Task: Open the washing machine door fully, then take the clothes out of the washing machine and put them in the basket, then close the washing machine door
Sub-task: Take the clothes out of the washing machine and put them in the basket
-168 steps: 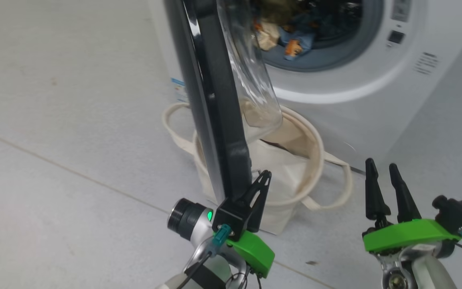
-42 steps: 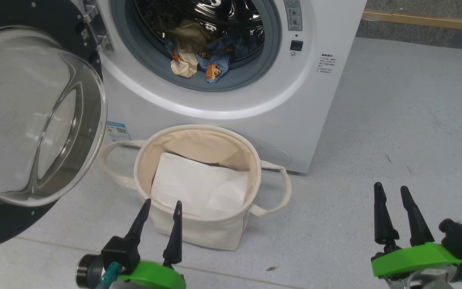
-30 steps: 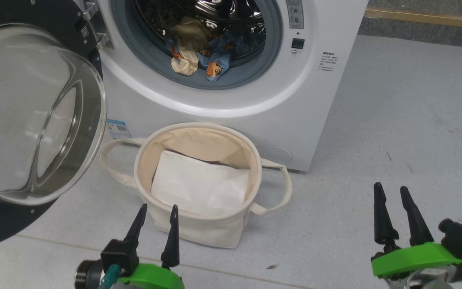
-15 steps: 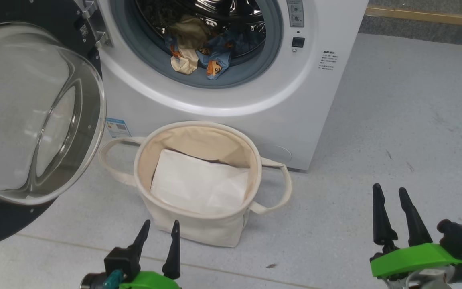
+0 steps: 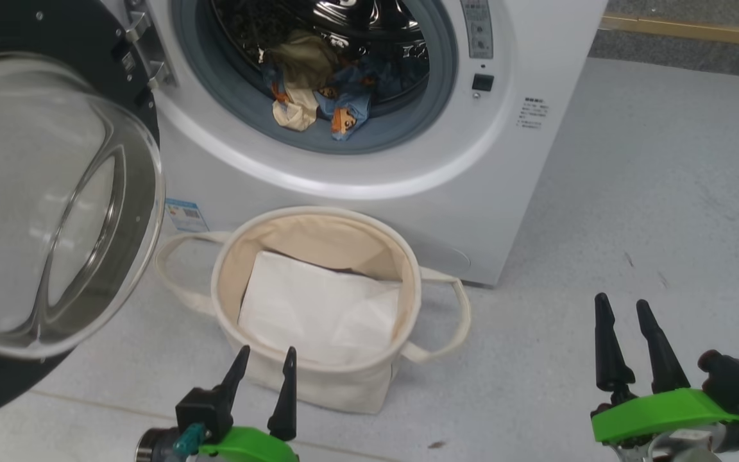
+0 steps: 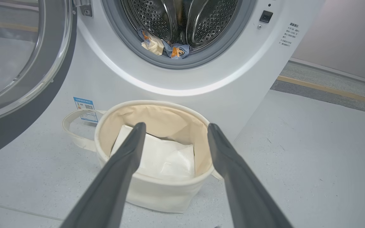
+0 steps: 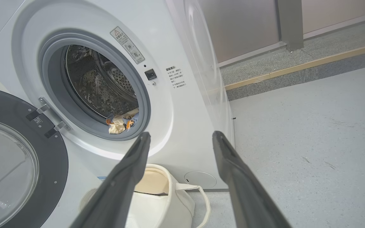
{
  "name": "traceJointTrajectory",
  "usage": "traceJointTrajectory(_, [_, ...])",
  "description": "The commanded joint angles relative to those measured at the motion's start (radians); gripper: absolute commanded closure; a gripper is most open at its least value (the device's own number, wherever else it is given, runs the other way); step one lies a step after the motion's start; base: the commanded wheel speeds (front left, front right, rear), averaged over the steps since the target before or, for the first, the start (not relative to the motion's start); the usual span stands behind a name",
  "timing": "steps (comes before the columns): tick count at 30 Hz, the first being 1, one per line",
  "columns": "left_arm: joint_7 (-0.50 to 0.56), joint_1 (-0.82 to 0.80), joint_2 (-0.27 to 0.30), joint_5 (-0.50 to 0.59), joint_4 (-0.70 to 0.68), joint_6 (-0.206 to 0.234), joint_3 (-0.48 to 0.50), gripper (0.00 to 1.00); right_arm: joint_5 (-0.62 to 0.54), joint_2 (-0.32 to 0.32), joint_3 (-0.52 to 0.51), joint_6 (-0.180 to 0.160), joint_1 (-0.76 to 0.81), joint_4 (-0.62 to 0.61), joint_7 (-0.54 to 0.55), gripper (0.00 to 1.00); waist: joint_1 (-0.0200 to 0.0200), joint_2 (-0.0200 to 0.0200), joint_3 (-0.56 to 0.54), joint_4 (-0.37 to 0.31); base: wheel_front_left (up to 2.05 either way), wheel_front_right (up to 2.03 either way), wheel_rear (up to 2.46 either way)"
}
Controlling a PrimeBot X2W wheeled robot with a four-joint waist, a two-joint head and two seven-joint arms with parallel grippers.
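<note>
The washing machine (image 5: 446,173) stands ahead with its door (image 5: 42,212) swung wide to the left, glass bowl facing me. The clothes (image 5: 318,90), blue with orange prints plus cream cloth, lie at the drum's front lip; they also show in the wrist views (image 6: 165,47) (image 7: 120,122). The cream basket (image 5: 401,256) sits on the floor before the machine, holding a flat white sheet (image 5: 318,311). My left gripper (image 5: 265,359) hangs open just short of the basket's near rim. My right gripper (image 5: 620,308) is open over bare floor to the right. Neither holds anything.
Grey floor (image 5: 664,192) stretches to the right of the machine. A yellow strip (image 5: 690,29) edges a darker raised band at the back right. The open door (image 6: 17,63) takes up the space to the left of the basket (image 6: 157,186).
The door was half open with my left gripper at its edge; now it stands wide. Over the last second the picture shifted slightly; my left gripper sits a little lower, my right barely moved.
</note>
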Motion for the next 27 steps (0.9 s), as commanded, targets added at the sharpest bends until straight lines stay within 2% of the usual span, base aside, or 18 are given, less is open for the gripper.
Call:
traceJointTrajectory(1, [-0.012,-0.048,-0.001,-0.009,-0.028,0.0,0.03,0.0,0.003,-0.001,0.027,0.0,-0.047,-0.028,-0.012,0.0,0.0,0.0,0.002,0.002,1.53,-1.51,-0.02])
traceJointTrajectory(8, [-0.012,-0.056,-0.001,0.002,-0.052,0.008,0.03,0.0,0.002,-0.001,0.028,0.0,-0.051,-0.026,-0.012,0.0,0.0,0.0,0.012,0.009,1.46,-1.44,-0.02])
traceJointTrajectory(12, [-0.012,-0.056,-0.001,-0.003,-0.05,-0.009,0.014,0.0,0.0,-0.001,0.035,0.0,-0.052,-0.024,-0.012,0.0,0.0,0.0,0.017,0.012,0.9,-0.9,0.0])
traceJointTrajectory(27, [-0.012,-0.053,-0.001,0.016,-0.066,0.008,0.02,0.0,0.012,-0.001,0.044,0.0,-0.046,-0.03,-0.012,0.0,0.0,0.0,0.013,0.021,0.09,-0.09,0.0])
